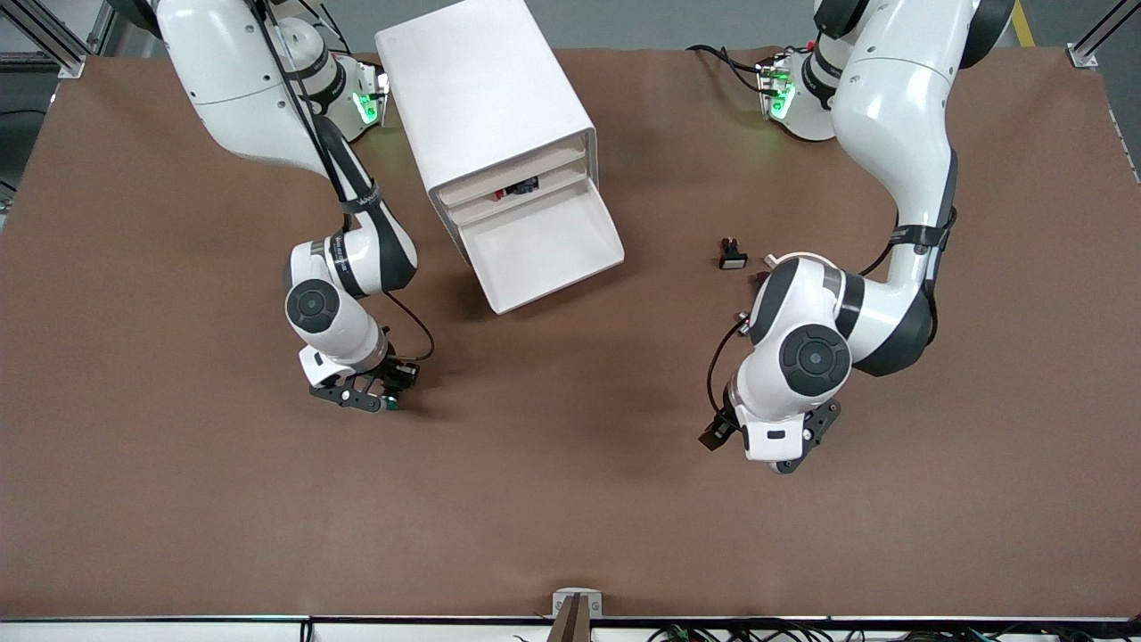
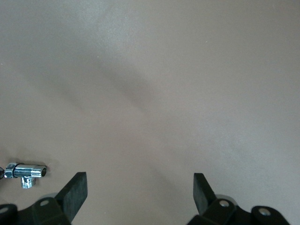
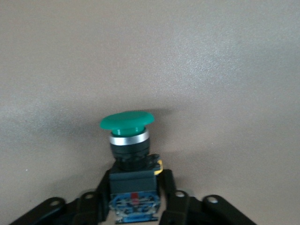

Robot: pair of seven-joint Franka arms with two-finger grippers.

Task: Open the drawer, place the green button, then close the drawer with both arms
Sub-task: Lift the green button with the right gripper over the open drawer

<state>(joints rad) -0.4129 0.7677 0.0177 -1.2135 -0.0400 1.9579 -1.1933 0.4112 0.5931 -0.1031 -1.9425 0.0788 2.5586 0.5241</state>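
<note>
The white cabinet (image 1: 486, 98) stands nearer the right arm's end of the table. Its drawer (image 1: 548, 245) is pulled out toward the front camera, and the tray looks empty. My right gripper (image 1: 370, 395) is low over the table, nearer the front camera than the cabinet. It is shut on the button (image 3: 127, 123). Its fingers (image 3: 168, 185) clamp the black body and the green cap points away from the wrist. A speck of the green cap also shows in the front view (image 1: 390, 407). My left gripper (image 1: 789, 459) is open and empty over bare table; it also shows in the left wrist view (image 2: 140, 182).
A black-and-white switch (image 1: 733, 255) lies on the table between the cabinet and the left arm. A small chrome pipe fitting (image 2: 24, 171) lies beside the left gripper. A dark item (image 1: 519, 188) shows in the drawer above the open one.
</note>
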